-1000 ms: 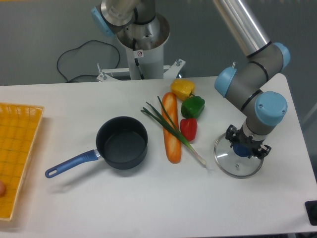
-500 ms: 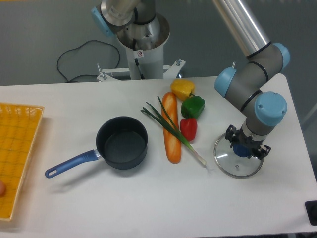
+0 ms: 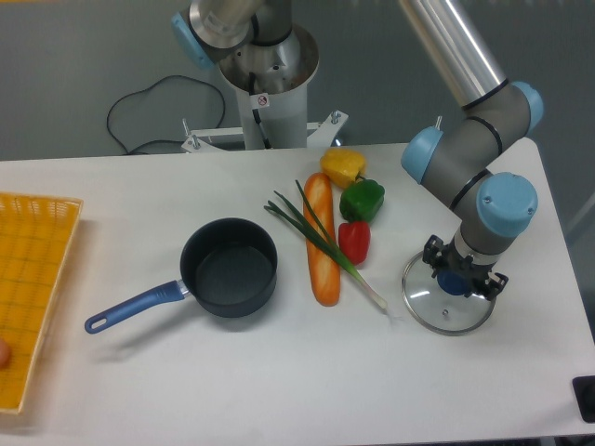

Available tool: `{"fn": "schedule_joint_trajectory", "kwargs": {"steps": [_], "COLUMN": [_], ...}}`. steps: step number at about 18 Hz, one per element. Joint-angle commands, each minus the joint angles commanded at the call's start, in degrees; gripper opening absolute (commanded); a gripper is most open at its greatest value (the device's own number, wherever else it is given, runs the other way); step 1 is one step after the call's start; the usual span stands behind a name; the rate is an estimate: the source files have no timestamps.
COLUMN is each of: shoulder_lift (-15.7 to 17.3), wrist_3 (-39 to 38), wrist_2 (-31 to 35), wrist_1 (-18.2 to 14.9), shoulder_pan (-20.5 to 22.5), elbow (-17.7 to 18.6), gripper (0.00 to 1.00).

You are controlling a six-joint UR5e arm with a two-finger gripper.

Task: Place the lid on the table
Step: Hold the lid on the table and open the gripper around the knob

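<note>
Lid [image 3: 447, 300] lies flat on the table [image 3: 279, 372], right of the peppers [image 3: 357, 216] and baguette [image 3: 322, 238]. My end effector [image 3: 459, 278] sits over its blue knob; whether the fingers clamp it, I cannot tell.

Bright, even overhead light fills the scene, and the white tabletop [image 3: 279, 372] shows no blown-out patches. Shadows are soft and short, pooling just under the gripper [image 3: 458, 279] and far to its left beneath the saucepan [image 3: 229, 268]. Focus is sharp throughout, with slight edge softness.
</note>
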State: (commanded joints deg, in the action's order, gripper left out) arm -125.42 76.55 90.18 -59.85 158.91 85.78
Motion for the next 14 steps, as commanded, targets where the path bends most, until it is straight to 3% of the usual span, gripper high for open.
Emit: {"fn": "schedule_joint_trajectory", "kwargs": {"steps": [3,8,14], "shoulder_lift": [0.0,0.0,1.0], "wrist_3": [0.0,0.4,0.4], "wrist_2": [0.0,0.0,0.0], "wrist_1": [0.0,0.0,0.3], "shoulder_pan": [0.0,0.0,0.0], "elbow": [-0.1,-0.1,-0.1], "gripper": [0.75,0.98,1.0]}}
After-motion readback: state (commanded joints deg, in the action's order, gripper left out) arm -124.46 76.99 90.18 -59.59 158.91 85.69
